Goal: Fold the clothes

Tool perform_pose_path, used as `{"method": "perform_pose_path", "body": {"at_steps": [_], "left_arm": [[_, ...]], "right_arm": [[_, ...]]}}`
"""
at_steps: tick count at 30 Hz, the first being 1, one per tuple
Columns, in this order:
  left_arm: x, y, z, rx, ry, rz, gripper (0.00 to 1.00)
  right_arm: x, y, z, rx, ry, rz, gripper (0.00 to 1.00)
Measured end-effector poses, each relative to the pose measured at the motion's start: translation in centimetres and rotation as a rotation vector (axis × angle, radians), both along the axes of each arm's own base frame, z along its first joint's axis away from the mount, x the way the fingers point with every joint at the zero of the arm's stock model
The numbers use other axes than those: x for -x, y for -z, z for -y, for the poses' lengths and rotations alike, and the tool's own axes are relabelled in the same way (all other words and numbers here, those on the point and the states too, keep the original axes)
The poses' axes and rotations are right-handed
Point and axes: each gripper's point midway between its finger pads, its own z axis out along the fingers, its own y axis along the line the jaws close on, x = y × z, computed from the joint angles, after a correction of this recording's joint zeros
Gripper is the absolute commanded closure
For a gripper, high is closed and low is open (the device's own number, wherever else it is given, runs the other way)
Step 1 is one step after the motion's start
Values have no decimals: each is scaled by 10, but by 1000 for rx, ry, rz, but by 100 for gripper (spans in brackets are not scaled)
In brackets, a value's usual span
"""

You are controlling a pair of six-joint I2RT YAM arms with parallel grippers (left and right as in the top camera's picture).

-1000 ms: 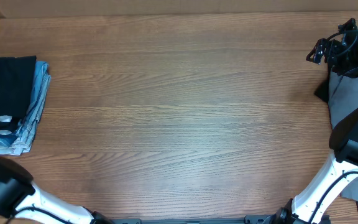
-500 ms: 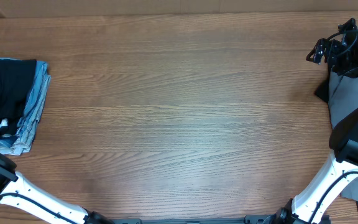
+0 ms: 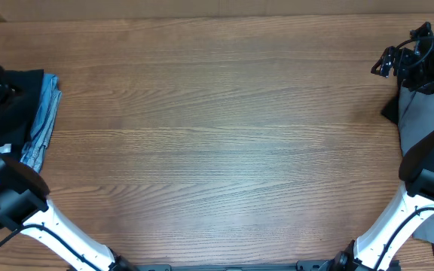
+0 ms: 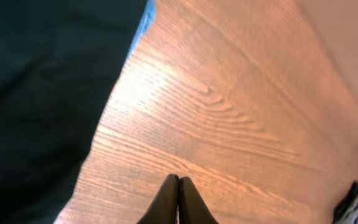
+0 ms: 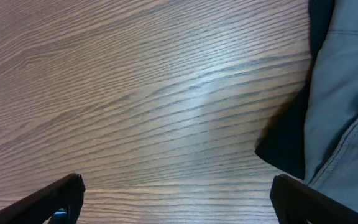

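Nearest me, my left gripper has its two black fingers pressed tip to tip with nothing between them. It hangs above the brown wood-grain table, right at the edge of the black folded garment. That garment lies on top of a light blue denim piece, and the stack sits at 9 o'clock on the table. Across from it, my right gripper is spread wide, its fingers at either lower corner of the wrist view, holding nothing. It hovers at about 2 o'clock, just beside a crumpled grey garment at 3 o'clock, with a dark cloth showing along that garment's table-side edge.
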Motion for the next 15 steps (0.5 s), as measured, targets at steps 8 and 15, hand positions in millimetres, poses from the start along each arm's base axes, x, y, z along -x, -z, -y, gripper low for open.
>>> {"method": "perform_pose_path", "body": {"at_steps": [8,15], "left_arm": [[22,21,-7,86,-16,-71,96],[58,101,-21,234,-55,-92,96]], "right_arm": [[0,0,0,1,0,-1,0],[0,0,0,1,0,0,0]]}}
